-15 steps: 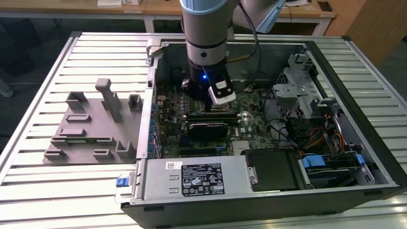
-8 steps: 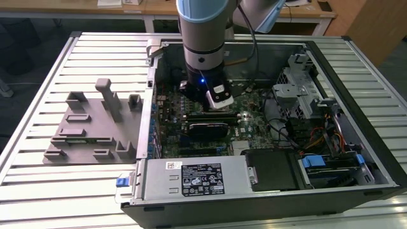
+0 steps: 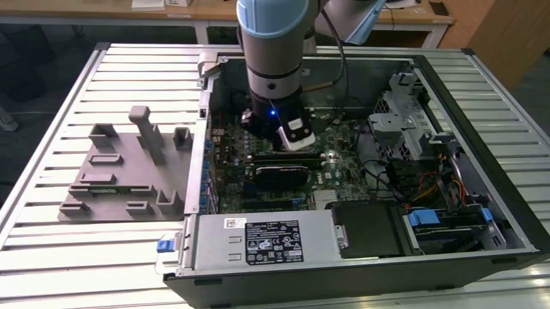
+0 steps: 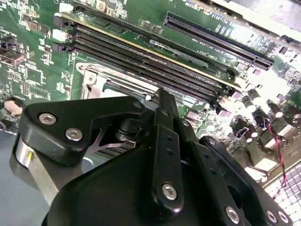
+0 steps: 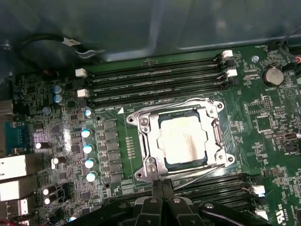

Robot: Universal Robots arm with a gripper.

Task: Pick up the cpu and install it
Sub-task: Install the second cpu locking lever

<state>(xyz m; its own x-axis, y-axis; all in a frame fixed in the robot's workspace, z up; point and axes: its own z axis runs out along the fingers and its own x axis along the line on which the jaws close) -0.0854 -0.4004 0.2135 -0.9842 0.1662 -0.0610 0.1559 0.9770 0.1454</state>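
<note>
Flat square pale-silver metal cpu [image 5: 182, 140] sits in metal-framed socket [image 5: 146, 141]; black gripper [image 5: 162, 189] near, jaws together, empty.

The arm [image 3: 270, 45] is held nearly vertical in the exterior view, its wrist pointed straight down. The black pincer [image 4: 160, 101] is seen from behind in the second wrist view, and its linkages [image 5: 162, 205] are seen in the first wrist view.

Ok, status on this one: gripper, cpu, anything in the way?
Gripper low inside the open case, over the motherboard. Cpu seated flat in its socket frame, gripper apart from it. Nothing lying on top of it.
</note>
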